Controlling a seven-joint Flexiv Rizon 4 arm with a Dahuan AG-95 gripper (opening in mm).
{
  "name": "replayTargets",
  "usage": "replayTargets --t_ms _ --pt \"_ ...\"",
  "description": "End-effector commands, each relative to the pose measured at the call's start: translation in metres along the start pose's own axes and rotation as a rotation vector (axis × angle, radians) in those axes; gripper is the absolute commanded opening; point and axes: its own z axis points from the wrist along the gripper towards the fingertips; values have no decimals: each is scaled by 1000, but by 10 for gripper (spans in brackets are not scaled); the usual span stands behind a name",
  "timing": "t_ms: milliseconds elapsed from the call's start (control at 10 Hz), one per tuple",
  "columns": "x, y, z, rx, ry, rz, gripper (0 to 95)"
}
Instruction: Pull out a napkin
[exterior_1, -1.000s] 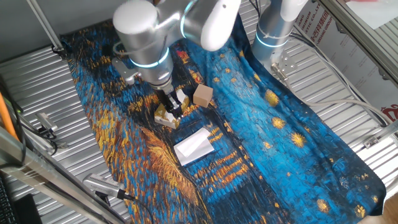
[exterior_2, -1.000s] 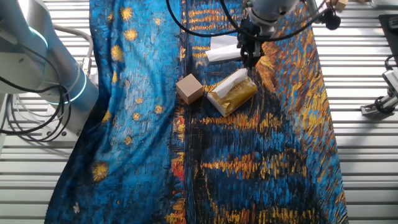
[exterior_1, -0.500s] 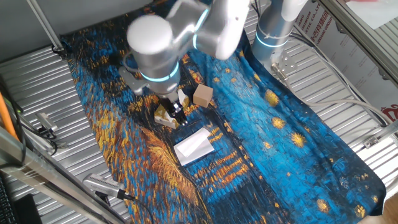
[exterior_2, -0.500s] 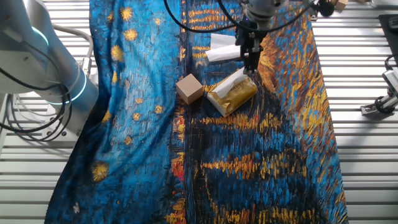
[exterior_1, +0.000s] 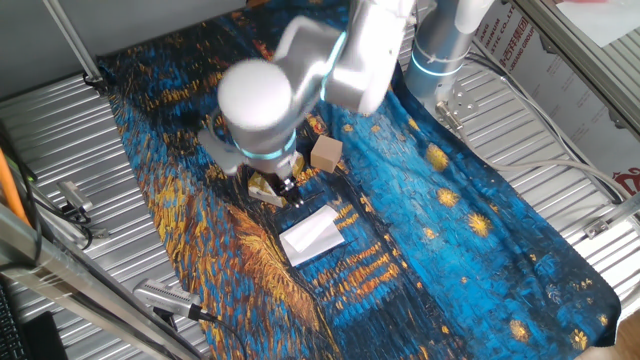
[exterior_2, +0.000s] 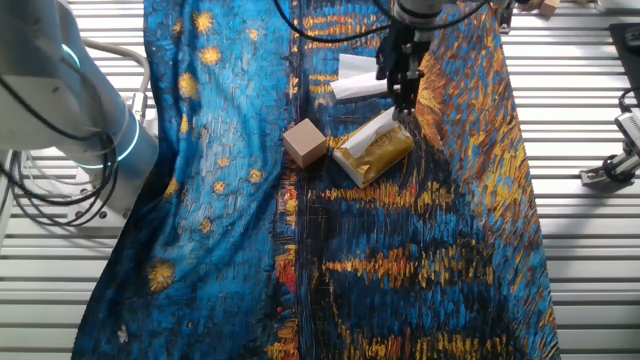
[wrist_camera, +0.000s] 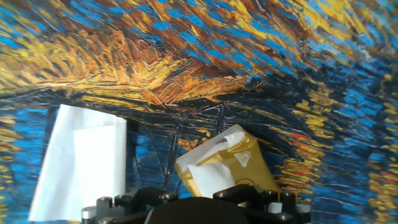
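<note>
The arm is leaning over the patterned blue and gold cloth (exterior_2: 220, 150) covering the bench (exterior_1: 560, 190); the claw (exterior_2: 402, 100) is pointing down just above the near end of the yellow-gold tissue packet (exterior_2: 377, 153), at the spot where the napkin (exterior_2: 368, 131) is poking out of the packet's top as a crumpled white tuft; whether the fingertips are touching the napkin I cannot tell, and how far apart the fingers are standing is not showing in any view. In the hand view only the dark base of the claw is visible along the bottom edge, with the packet (wrist_camera: 227, 168) lying tilted just ahead of it, its white opening facing the camera. A flat folded white sheet (exterior_2: 356, 78) is lying just beyond the packet in the other fixed view, apart from it; in the hand view it (wrist_camera: 84, 162) is sitting to the left. A small brown cardboard cube (exterior_2: 305, 142) is resting on the cloth just beside the packet, on the side away from the claw.
</note>
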Motion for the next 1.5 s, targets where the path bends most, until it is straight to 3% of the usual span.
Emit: replayTargets --t_ms 100,500,600,800,900,1000,1200,1500 --pt "2 1 3 93 49 -48 950" --pt "25 13 12 208 86 -74 950" --pt "29 16 14 236 95 -68 760" --pt "32 17 15 273 110 -85 760" --pt "32 17 15 316 129 -107 760" --pt "33 17 15 352 147 -132 570" --pt "36 14 15 402 173 -183 570" --pt "45 3 18 415 180 -213 570"
